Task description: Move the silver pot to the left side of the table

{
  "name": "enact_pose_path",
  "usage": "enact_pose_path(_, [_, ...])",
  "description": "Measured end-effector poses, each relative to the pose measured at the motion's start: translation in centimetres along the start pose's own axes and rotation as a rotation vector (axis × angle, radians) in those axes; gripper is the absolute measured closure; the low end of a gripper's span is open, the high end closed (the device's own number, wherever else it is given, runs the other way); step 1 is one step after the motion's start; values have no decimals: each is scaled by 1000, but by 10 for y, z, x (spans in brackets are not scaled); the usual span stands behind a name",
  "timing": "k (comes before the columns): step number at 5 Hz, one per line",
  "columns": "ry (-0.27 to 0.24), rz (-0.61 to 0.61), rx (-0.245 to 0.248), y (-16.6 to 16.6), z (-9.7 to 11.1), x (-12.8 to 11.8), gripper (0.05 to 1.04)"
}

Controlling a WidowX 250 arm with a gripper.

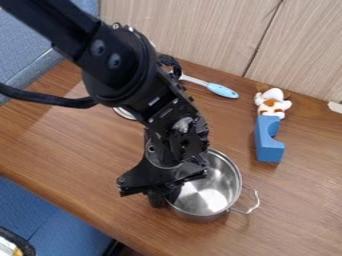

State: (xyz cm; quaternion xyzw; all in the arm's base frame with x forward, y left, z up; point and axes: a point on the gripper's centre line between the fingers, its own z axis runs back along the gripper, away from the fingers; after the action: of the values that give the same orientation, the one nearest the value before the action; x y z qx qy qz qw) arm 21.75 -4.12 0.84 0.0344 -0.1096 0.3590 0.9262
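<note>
The silver pot [212, 192] stands upright near the front edge of the wooden table [294, 200], right of the view's middle, its wire handle pointing to the lower right. My gripper [167, 196] hangs at the pot's left rim, its lower end overlapping that side of the pot. The arm covers the pot's upper left part, and whether the gripper holds the rim is hidden.
A blue arch-shaped block [268, 145] lies to the right, with a small white and brown toy [272, 103] behind it. Near the back wall is a light-blue-handled utensil [222, 90]. A round metal rim [124, 113] shows partly behind the arm.
</note>
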Motion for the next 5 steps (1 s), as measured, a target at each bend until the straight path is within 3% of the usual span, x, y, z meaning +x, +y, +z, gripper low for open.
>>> enact_pose_path(1, [2, 19, -14, 1, 5, 4, 992])
enact_pose_path(3, [6, 45, -47, 11, 25, 29, 999])
enact_pose_path(4, [-3, 120, -85, 25, 41, 60, 999])
enact_pose_path(5, [-28, 308, -99, 59, 48, 94, 999])
